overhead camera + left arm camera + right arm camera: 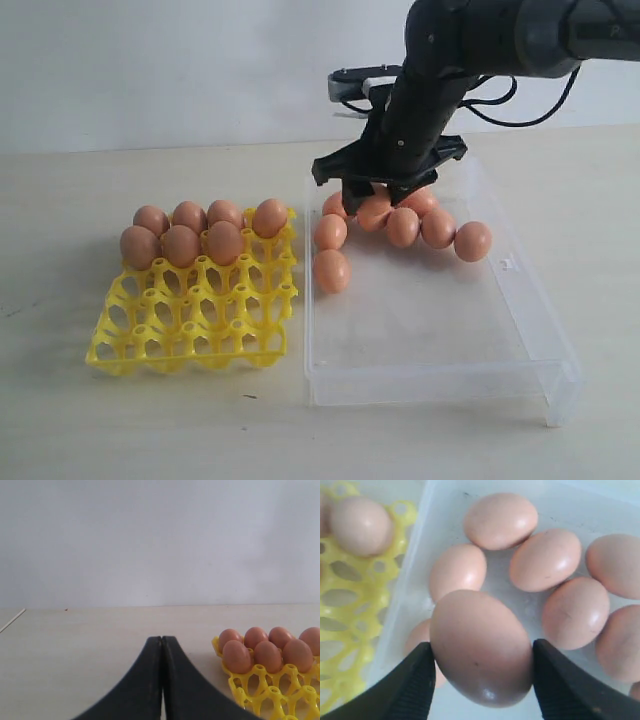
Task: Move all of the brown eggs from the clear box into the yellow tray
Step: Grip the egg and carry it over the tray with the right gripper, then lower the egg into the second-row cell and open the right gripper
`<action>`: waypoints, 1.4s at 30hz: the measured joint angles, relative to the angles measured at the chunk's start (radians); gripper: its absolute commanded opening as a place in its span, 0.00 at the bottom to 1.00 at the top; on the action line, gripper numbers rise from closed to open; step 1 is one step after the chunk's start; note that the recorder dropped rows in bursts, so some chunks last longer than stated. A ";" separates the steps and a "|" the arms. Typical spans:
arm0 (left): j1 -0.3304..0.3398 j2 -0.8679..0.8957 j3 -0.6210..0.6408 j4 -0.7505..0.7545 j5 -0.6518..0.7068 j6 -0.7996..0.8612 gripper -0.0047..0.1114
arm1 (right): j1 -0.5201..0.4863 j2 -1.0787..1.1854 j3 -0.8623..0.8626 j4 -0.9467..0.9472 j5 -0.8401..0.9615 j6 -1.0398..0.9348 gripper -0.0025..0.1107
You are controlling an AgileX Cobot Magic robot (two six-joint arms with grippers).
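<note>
My right gripper (377, 198) hangs over the far left part of the clear box (440, 385) and is shut on one brown egg (374, 212). In the right wrist view that egg (480, 647) sits between both black fingers (415, 680), raised above the loose eggs (545, 560). Several more brown eggs (438, 227) lie in the far part of the box. The yellow tray (190, 330) stands left of the box, with several eggs (182, 243) in its two far rows. My left gripper (162, 639) is shut on nothing, low over bare table beside the tray (270, 695).
The near rows of the tray's cups (200, 340) are open. The box's near half (430, 320) holds no eggs. A pale wall (150, 70) runs behind the table. In the exterior view the left arm does not show.
</note>
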 measured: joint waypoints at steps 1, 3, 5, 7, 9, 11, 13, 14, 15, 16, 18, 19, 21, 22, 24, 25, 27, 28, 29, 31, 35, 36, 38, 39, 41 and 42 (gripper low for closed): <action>0.000 0.000 0.000 0.000 0.000 0.000 0.04 | 0.000 -0.010 0.000 0.039 0.003 -0.025 0.02; 0.000 0.000 0.000 0.000 0.000 0.000 0.04 | 0.000 -0.031 0.000 0.139 0.013 -0.102 0.02; 0.000 0.000 0.000 0.000 0.000 0.000 0.04 | 0.000 -0.041 0.000 0.254 0.032 -0.191 0.02; 0.000 0.000 0.000 0.000 0.000 0.000 0.04 | 0.000 -0.045 0.000 0.374 0.057 -0.262 0.02; 0.000 0.000 0.000 0.000 0.000 0.000 0.04 | 0.000 -0.045 0.000 0.493 0.068 -0.312 0.02; 0.000 0.000 0.000 0.000 0.000 0.000 0.04 | 0.000 -0.043 0.000 0.573 0.060 -0.339 0.02; 0.000 0.000 0.000 0.000 0.000 0.000 0.04 | 0.000 -0.039 0.000 0.632 0.044 -0.343 0.02; 0.000 0.000 0.000 0.000 0.000 0.000 0.04 | 0.000 -0.031 0.000 0.661 0.037 -0.343 0.02; 0.000 0.000 0.000 0.000 0.000 0.000 0.04 | 0.000 -0.022 0.000 0.689 0.032 -0.343 0.02; 0.000 0.000 0.000 0.000 0.000 0.000 0.04 | 0.000 -0.009 0.000 0.712 0.030 -0.343 0.02; 0.000 0.000 0.000 0.000 0.000 0.000 0.04 | 0.000 0.016 0.000 0.743 0.030 -0.343 0.02; 0.000 0.000 0.000 0.000 0.000 0.000 0.04 | 0.000 0.031 0.000 0.751 0.029 -0.343 0.02; 0.000 0.000 0.000 0.000 0.000 0.000 0.04 | 0.004 0.058 0.000 0.767 0.026 -0.345 0.02; 0.000 0.000 0.000 0.000 0.000 0.000 0.04 | 0.007 0.071 0.000 0.780 0.020 -0.345 0.02; 0.000 0.000 0.000 0.000 0.000 0.000 0.04 | 0.013 0.092 0.000 0.805 0.004 -0.345 0.02; 0.000 0.000 0.000 0.000 0.000 0.000 0.04 | 0.015 0.101 0.000 0.812 -0.007 -0.345 0.02; 0.000 0.000 0.000 0.000 0.000 0.000 0.04 | 0.017 0.115 0.000 0.819 -0.029 -0.343 0.03; 0.000 0.000 0.000 0.000 0.000 0.000 0.04 | 0.017 0.117 0.000 0.821 -0.038 -0.343 0.04; 0.000 0.000 0.000 0.000 0.000 0.000 0.04 | 0.017 0.118 0.000 0.821 -0.047 -0.340 0.06; 0.000 0.000 0.000 0.000 0.000 0.000 0.04 | 0.017 0.118 0.000 0.815 -0.073 -0.311 0.10; 0.000 0.000 0.000 0.000 0.000 0.000 0.04 | 0.017 0.118 0.000 0.760 -0.109 -0.231 0.16; 0.000 0.000 0.000 0.000 0.000 0.000 0.04 | 0.017 0.118 0.000 0.731 -0.113 -0.199 0.17; 0.000 0.000 0.000 0.000 0.000 0.000 0.04 | 0.017 0.118 0.000 0.701 -0.111 -0.165 0.17; 0.000 0.000 0.000 0.000 0.000 0.000 0.04 | 0.017 0.118 0.000 0.684 -0.105 -0.150 0.17; 0.000 0.000 0.000 0.000 0.000 0.000 0.04 | 0.017 0.118 0.000 0.673 -0.093 -0.136 0.17; 0.000 0.000 0.000 0.000 0.000 0.000 0.04 | 0.017 0.118 0.000 0.670 -0.083 -0.129 0.17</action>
